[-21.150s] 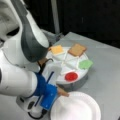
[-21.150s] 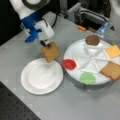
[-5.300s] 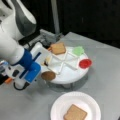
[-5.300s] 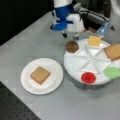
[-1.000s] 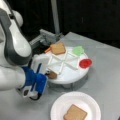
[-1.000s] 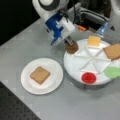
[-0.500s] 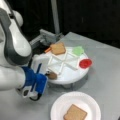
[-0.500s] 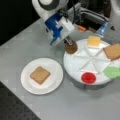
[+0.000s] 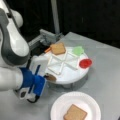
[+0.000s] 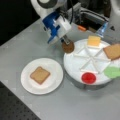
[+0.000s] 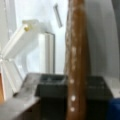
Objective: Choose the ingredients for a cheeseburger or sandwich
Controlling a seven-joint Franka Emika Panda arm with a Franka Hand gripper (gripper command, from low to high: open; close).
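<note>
Grey table (image 9: 105,65) filling the lower part in both front views, matte and evenly lit. Black backdrop behind it, dark from edge to edge. Grey upright post (image 9: 55,17) rising at the table's far edge. Dark perforated board (image 10: 15,110) showing past the table's edge at a front view's bottom left.

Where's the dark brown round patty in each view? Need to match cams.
Front view: dark brown round patty at the sectioned white tray's left rim, at the blue gripper.
Front view: patty at the tray's top-left rim, under the gripper.
Wrist view: patty edge-on, a vertical brown band at centre.
Shared landmark: the tray's white dividers.
</note>
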